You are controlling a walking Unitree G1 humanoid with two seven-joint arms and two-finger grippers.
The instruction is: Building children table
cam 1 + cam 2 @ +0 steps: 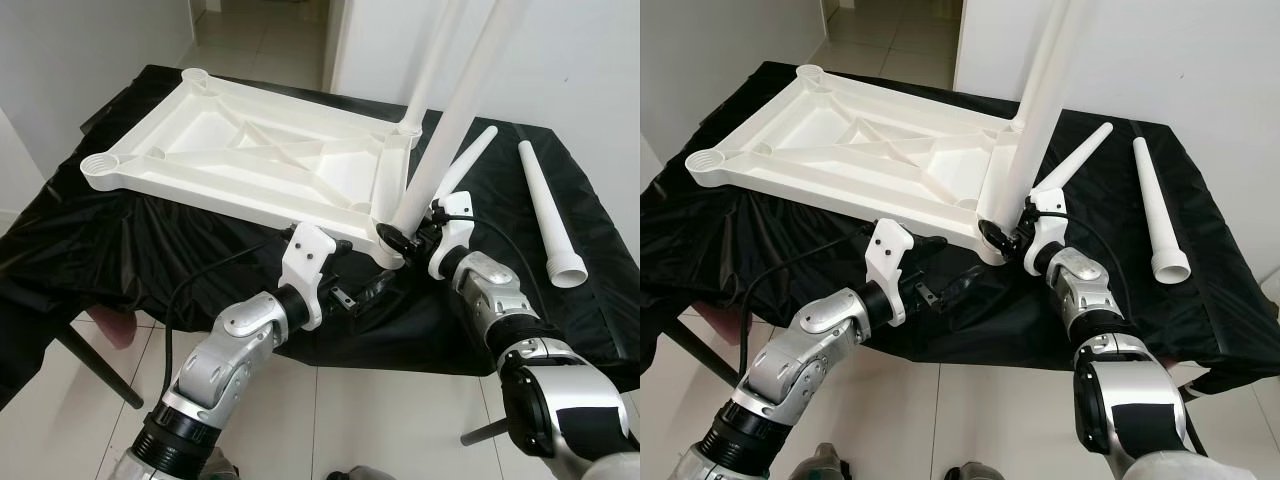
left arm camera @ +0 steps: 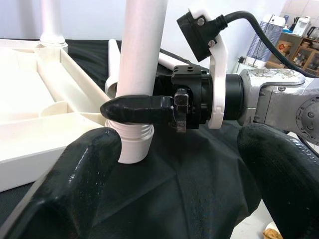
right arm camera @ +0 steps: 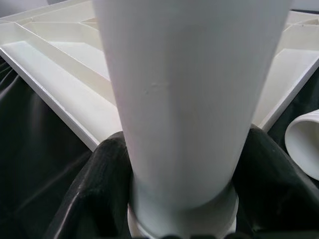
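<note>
**Four legs counted, one in the right hand**

The left hand (image 1: 345, 298), nearest the camera, hangs released at the bench's (image 1: 120, 240) front edge. The right hand (image 1: 392, 238) grasps a white leg (image 1: 450, 120) near its threaded end, at the near corner of the upturned tabletop (image 1: 230, 150). A second leg (image 1: 432, 50) stands in the far corner socket. Two loose legs (image 1: 548, 205) lie on the black cloth (image 1: 100, 270).

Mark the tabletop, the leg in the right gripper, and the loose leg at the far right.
tabletop (image 1: 215, 135), left eye view, on the ribbed underside
held leg (image 1: 450, 130), left eye view, mid shaft
right gripper (image 1: 398, 240), left eye view, at the leg's base
loose leg (image 1: 545, 205), left eye view, mid shaft
</note>
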